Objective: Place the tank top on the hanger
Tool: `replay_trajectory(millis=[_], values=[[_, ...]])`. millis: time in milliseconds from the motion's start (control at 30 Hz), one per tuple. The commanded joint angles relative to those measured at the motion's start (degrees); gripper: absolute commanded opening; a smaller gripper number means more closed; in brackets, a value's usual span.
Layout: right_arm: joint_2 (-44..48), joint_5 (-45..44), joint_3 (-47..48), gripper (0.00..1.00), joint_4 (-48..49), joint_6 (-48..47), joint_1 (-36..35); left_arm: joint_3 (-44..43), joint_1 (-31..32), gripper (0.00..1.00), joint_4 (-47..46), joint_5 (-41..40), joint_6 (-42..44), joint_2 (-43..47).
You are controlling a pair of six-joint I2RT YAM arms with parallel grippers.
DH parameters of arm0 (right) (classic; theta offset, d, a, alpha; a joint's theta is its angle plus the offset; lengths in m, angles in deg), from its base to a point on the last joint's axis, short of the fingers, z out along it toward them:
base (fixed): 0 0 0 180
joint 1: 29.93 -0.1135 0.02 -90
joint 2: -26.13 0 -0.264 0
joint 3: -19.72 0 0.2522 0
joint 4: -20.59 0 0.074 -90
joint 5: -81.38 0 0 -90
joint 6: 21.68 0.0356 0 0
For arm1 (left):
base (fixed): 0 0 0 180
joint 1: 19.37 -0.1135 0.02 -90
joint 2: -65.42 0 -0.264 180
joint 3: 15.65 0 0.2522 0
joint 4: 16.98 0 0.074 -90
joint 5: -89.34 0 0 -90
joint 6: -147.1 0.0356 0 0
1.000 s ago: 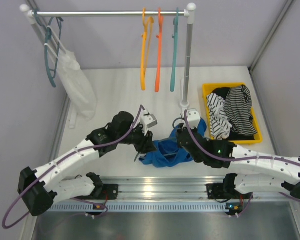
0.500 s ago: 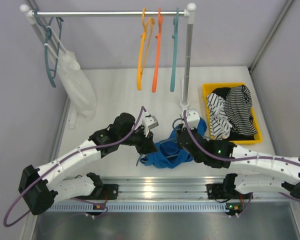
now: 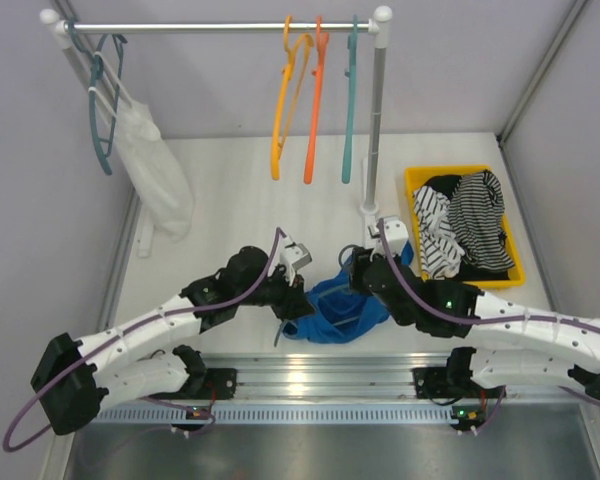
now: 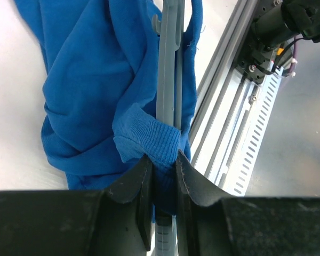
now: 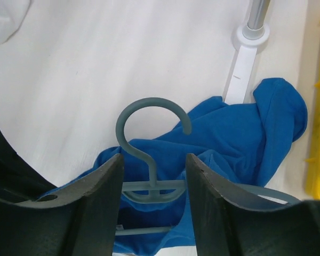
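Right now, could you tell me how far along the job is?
Partly done: tank top fabric wraps one arm of the teal hanger. In hand: left gripper pinches fabric against it; right gripper stands open around the hook's neck. Left: the rest lies bunched.

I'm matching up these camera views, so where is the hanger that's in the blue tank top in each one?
Right wrist: hanger centre, hook pointing up, framed by the open right tool.
Left wrist: centre, bars running up from the left tool, pinched with the tank top.
Top external: mostly buried in the tank top between both tools.
Shared landmark: the tank top.
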Motion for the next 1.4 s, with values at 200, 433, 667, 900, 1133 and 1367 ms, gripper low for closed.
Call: replay_trajectory(millis=[200,433,667,900,1133,1367], values=[[8.6,1.0,0.6,0.49,-4.9,1.6,-0.7,3.3,0.5,0.00,-10.3,-6.7,-4.1,9.2],[13.9,2.3,-1.9,0.46,-8.1,4.3,-0.7,4.9,0.5,0.00,-10.2,-7.7,-5.1,12.8],[15.7,6.1,-3.9,0.47,-6.5,1.9,-0.6,2.6,0.5,0.00,-6.0,-8.2,-4.5,16.2],[15.4,8.8,-5.2,0.50,-3.1,-0.5,-0.3,0.4,0.5,0.00,-3.7,-7.4,-4.1,19.1],[13.4,10.0,-6.0,0.49,0.5,-2.1,0.5,-1.2,0.6,0.00,-1.6,-6.5,-3.7,20.9],[13.0,9.5,-2.5,0.19,0.7,-3.6,1.7,-2.8,0.5,0.00,1.0,-6.7,-3.1,22.2]])
